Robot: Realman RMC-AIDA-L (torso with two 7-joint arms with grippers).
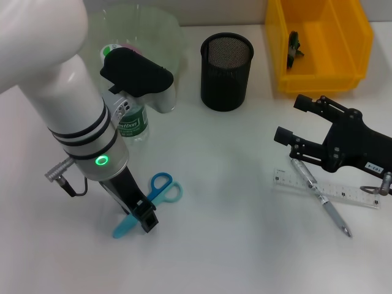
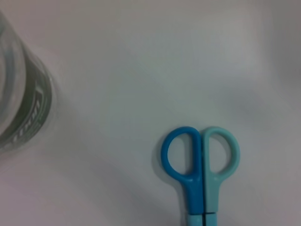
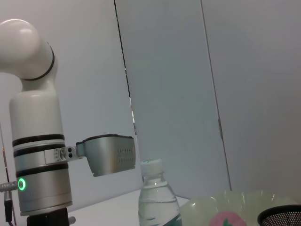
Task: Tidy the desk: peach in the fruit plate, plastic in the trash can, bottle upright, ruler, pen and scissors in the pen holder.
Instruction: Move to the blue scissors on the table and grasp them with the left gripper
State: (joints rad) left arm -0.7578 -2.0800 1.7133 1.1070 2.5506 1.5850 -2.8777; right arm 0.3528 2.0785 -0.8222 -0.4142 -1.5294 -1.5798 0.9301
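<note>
The left gripper is pressing down at the scissors at seven o'clock on the table, its jaws closing on the blades. The right gripper is hovering at three o'clock, fingers spread and empty, above the pen and ruler. The pen holder is standing at twelve o'clock.

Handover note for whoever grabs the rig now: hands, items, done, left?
Left hand is down at the scissors on the table, blade end between its fingers; grip not confirmed.
Right hand is open, over the ruler and pen.
Done: bottle upright, peach in the plate, something dark in the yellow bin.
Left: scissors, ruler, pen into the mesh pen holder.
</note>
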